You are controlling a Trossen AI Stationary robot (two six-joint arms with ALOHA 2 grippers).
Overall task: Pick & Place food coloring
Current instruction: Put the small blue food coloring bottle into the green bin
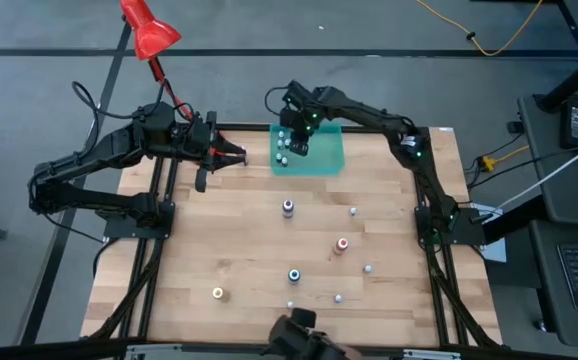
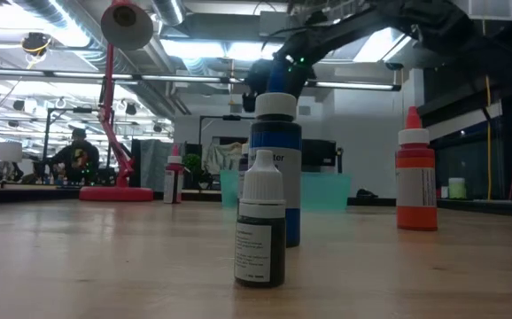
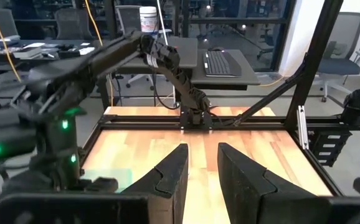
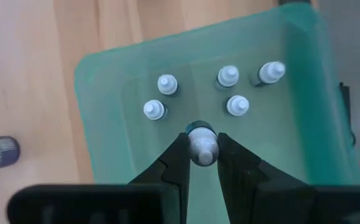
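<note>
The food coloring is a set of tiny bottles. Several white-capped ones (image 4: 167,83) stand inside the teal tray (image 1: 329,160) at the table's far edge. Others stand scattered on the wood: a purple one (image 1: 288,207), a red-orange one (image 1: 342,243), a blue one (image 1: 294,274), a yellow one (image 1: 217,293) and small whitish ones (image 1: 368,268). My right gripper (image 4: 202,155) is over the tray's left half, shut on one more small bottle (image 4: 202,144). My left gripper (image 3: 202,174) hovers near the far left, a little open, with nothing between its fingers. My right gripper pinches the small bottle by its white cap (image 4: 202,149) between the two fingertips. The fingers come from above, slanting steeply down. The bottle hangs upright below them over the tray's floor. Its base is clear of the tray.
A red desk lamp (image 1: 149,30) stands beyond the far left corner. Bare wood lies between the scattered bottles at mid-table. In the low view a small dark bottle (image 2: 260,221) and the blue bottle (image 2: 276,168) stand close to the near edge.
</note>
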